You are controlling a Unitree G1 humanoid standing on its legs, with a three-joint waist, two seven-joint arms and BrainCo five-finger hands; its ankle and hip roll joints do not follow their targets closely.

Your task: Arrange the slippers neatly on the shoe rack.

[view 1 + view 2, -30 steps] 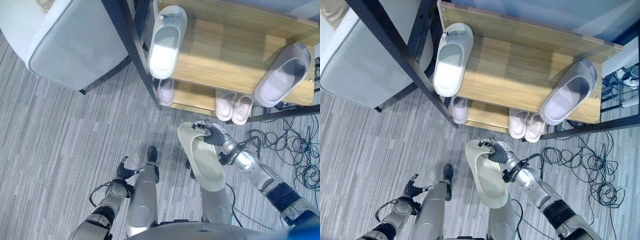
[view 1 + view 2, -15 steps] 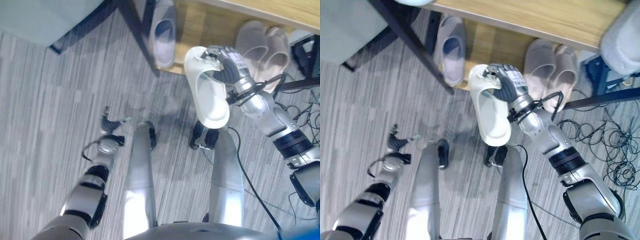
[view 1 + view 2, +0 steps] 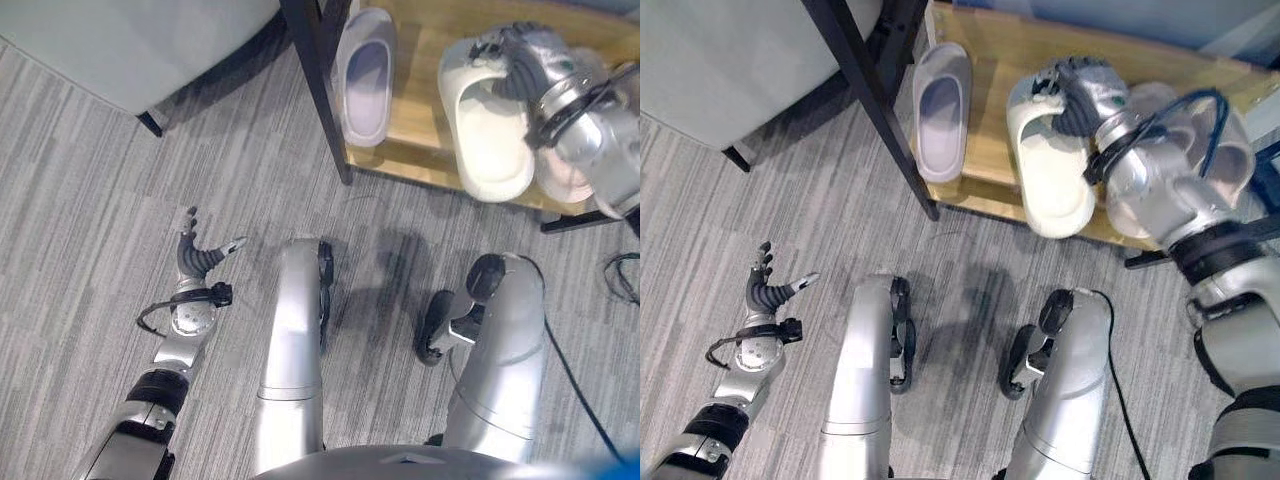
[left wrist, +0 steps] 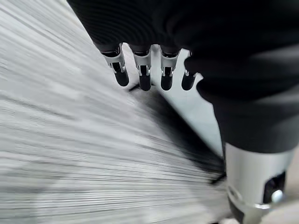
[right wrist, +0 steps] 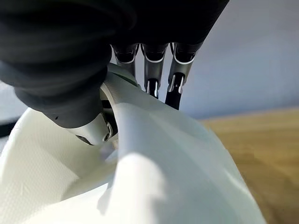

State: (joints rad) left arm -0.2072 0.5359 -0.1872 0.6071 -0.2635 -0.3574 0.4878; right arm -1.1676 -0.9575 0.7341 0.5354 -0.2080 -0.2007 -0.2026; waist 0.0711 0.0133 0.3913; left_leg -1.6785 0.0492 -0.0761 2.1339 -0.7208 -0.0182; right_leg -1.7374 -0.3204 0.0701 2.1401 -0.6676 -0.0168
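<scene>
Nearest, at about 8 o'clock, the left hand [image 3: 195, 257] hangs idle over the floor [image 3: 90, 200], fingers loose and spread, holding nothing. Farther off at 1 o'clock, the right hand [image 3: 1087, 92] is curled round the toe strap of the white slipper [image 3: 1048, 165], which sits over the low shelf [image 3: 980, 190] with its heel past the front edge. Its long axis runs front to back, parallel to the grey slipper [image 3: 940, 110] at its 9 o'clock, with a gap between them. Pale slippers [image 3: 565, 178] lie just beside it at 3 o'clock. Judging by this, it needs pushing deeper, toe first
</scene>
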